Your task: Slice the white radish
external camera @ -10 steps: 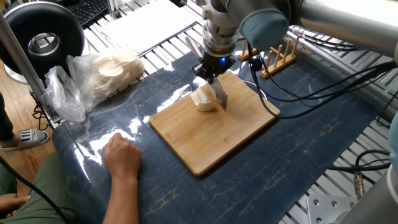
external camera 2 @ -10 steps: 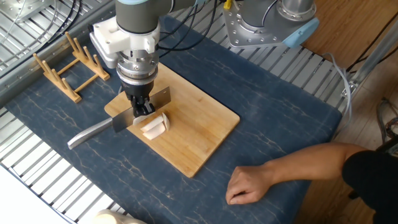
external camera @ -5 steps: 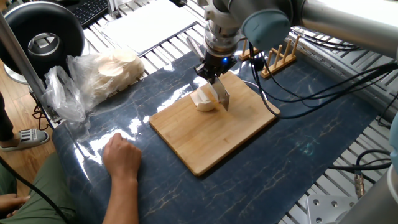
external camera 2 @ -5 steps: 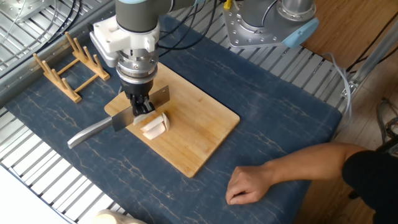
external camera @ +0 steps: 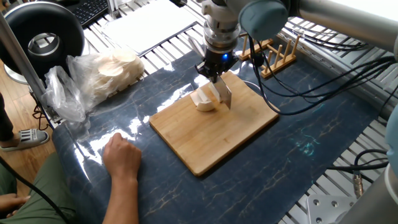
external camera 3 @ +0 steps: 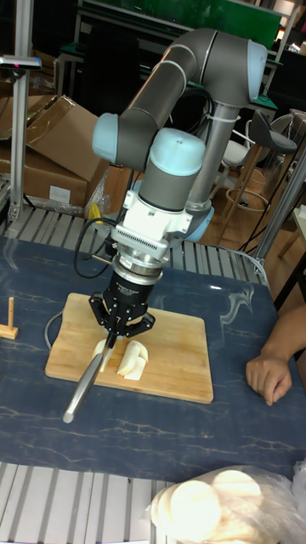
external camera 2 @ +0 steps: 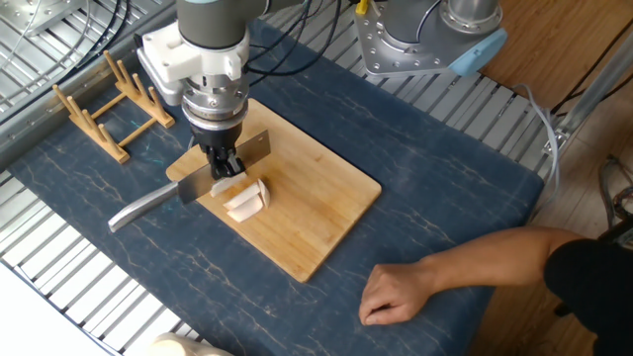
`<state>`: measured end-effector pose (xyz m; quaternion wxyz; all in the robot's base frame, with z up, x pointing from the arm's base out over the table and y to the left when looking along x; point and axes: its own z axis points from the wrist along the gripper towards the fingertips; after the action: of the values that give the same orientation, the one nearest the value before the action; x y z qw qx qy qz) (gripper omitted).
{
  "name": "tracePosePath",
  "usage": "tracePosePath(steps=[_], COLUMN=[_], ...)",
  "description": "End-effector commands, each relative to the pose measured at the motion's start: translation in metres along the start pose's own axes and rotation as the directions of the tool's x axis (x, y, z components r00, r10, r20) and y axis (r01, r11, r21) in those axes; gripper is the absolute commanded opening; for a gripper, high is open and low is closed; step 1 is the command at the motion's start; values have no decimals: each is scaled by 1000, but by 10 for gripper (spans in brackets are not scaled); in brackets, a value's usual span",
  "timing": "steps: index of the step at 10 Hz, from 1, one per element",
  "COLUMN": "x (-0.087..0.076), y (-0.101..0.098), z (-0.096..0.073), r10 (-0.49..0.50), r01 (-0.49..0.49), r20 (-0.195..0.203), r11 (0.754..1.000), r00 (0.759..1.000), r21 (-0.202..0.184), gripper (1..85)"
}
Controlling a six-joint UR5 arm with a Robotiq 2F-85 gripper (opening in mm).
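Note:
The white radish lies cut into a few cream-white pieces on the far part of the bamboo cutting board; it also shows in the other fixed view and the tall view. My gripper hangs straight down over it, shut on a knife. The knife's steel blade stands on edge beside the radish pieces. Its grey handle sticks out past the board's edge. In the tall view the gripper sits just above the pieces, with the handle slanting down to the left.
A person's hand rests on the blue mat near the board's front corner. A clear plastic bag of pale round slices lies at the mat's left. A wooden rack stands behind the board. A black round device is far left.
The gripper and knife have shifted slightly up and toward the wooden rack. The radish pieces and the person's hand have stayed where they were.

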<state>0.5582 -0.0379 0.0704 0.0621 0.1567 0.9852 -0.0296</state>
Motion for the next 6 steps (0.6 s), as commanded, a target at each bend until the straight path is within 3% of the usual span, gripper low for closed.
tracePosePath(steps=[1, 6], x=[-3, -8], y=[4, 18], z=[-5, -10], r10=[23, 71], r01=[-23, -72], r20=[-14, -21], r11=[1000, 997], r00=[1000, 997], r21=[-1, -10], gripper=[10, 10])
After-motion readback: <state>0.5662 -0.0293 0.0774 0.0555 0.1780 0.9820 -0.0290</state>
